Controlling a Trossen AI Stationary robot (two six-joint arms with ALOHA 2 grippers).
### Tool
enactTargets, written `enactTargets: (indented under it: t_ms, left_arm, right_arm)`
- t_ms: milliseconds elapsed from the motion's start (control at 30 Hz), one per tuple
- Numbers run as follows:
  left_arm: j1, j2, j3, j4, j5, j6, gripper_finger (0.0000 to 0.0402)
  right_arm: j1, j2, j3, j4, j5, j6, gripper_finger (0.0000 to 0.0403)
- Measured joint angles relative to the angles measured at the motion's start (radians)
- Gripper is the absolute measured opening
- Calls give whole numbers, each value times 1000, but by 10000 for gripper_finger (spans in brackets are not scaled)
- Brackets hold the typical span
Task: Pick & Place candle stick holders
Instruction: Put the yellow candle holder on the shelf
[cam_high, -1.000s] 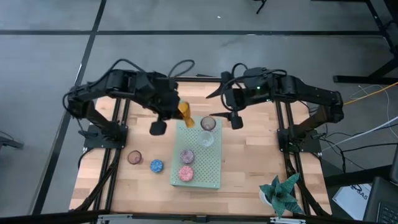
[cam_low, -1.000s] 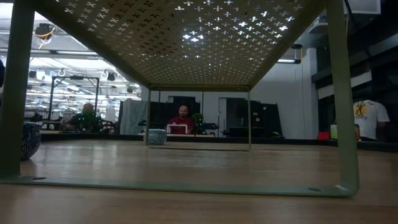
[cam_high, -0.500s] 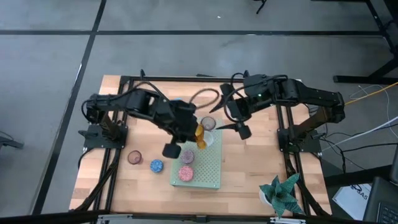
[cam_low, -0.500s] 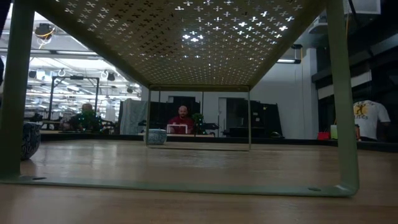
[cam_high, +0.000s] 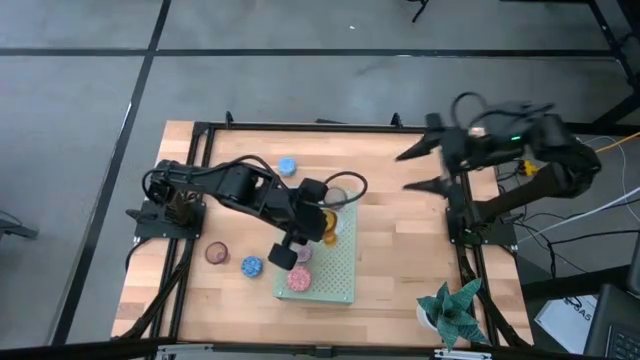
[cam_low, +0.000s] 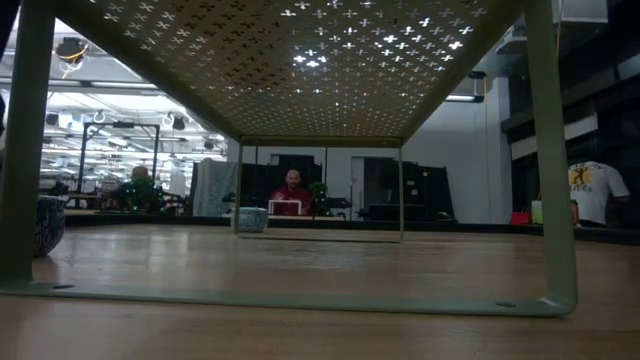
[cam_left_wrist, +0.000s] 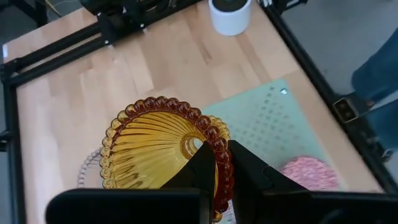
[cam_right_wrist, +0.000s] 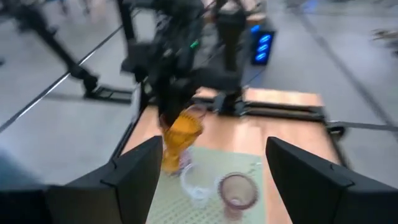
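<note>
over the green board (cam_high: 335, 262): amber cup (cam_high: 327, 224) held tilted by its rim in the left end effector (cam_high: 318, 218)
risk: thin rim grip may slip; could knock the clear cup (cam_high: 340, 222) beside it
right end effector (cam_high: 420, 170): wide apart, well clear

No text, label, brand or number can be read in full in any view. A person's pale shirt (cam_low: 594, 190), at the far right of the room beyond the green board (cam_low: 300, 60), carries a yellow printed design, but its lettering cannot be made out. The paper (cam_high: 590, 325) on the floor beside the surface has printed letters that can only partly be read.
</note>
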Motion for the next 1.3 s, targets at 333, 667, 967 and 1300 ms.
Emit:
enactTargets:
  t_ms: [333, 667, 967, 1300]
  left_arm:
    - [-13, 22, 0, 15, 8, 54, 21]
    - [-91, 57, 1, 40, -4, 0, 21]
    - [-100, 104, 0, 52, -89, 20, 21]
    - [-148, 172, -1, 45, -97, 11, 21]
  right_arm:
    - [0, -138, 0, -73, 206, 103, 288]
    - [0, -148, -3, -175, 225, 199, 288]
    - [0, -147, -11, -177, 227, 307, 288]
    - [0, -147, -11, -236, 281, 365, 288]
